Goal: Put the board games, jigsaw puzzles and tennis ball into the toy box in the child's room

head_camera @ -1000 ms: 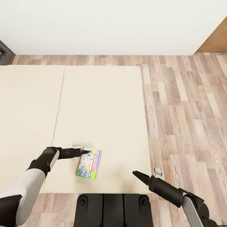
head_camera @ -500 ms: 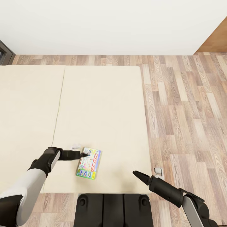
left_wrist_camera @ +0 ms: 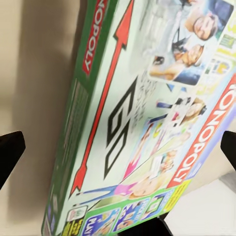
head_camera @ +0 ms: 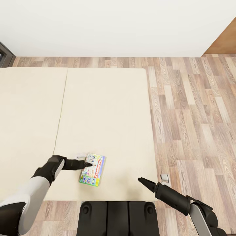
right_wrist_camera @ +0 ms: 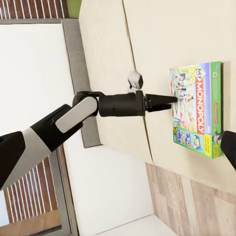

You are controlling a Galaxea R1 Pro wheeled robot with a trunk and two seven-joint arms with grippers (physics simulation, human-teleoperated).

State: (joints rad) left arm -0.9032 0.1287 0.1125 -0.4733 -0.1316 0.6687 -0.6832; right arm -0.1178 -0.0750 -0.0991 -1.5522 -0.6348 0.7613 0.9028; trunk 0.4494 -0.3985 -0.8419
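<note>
A Monopoly board game (head_camera: 92, 170) with a green edge lies flat on the cream bed (head_camera: 105, 108), near the mattress's front edge. My left gripper (head_camera: 88, 164) is open at the box's left long edge, low over the bed. In the left wrist view the box (left_wrist_camera: 147, 113) spans the space between the two spread fingertips (left_wrist_camera: 10, 147). The right wrist view shows the left gripper (right_wrist_camera: 164, 101) reaching the box (right_wrist_camera: 196, 108) from the side. My right gripper (head_camera: 143, 182) hangs open over the bed's front right corner, holding nothing.
Wood-plank floor (head_camera: 193, 114) runs along the right of the bed and behind it, up to a white wall (head_camera: 114, 26). A brown door (head_camera: 226, 41) is at the far right, a dark frame (head_camera: 5, 54) at the far left. My black base (head_camera: 118, 213) touches the bed's front.
My left gripper has moved a little nearer and lower along the box's left edge. The box and the right arm have not moved.
</note>
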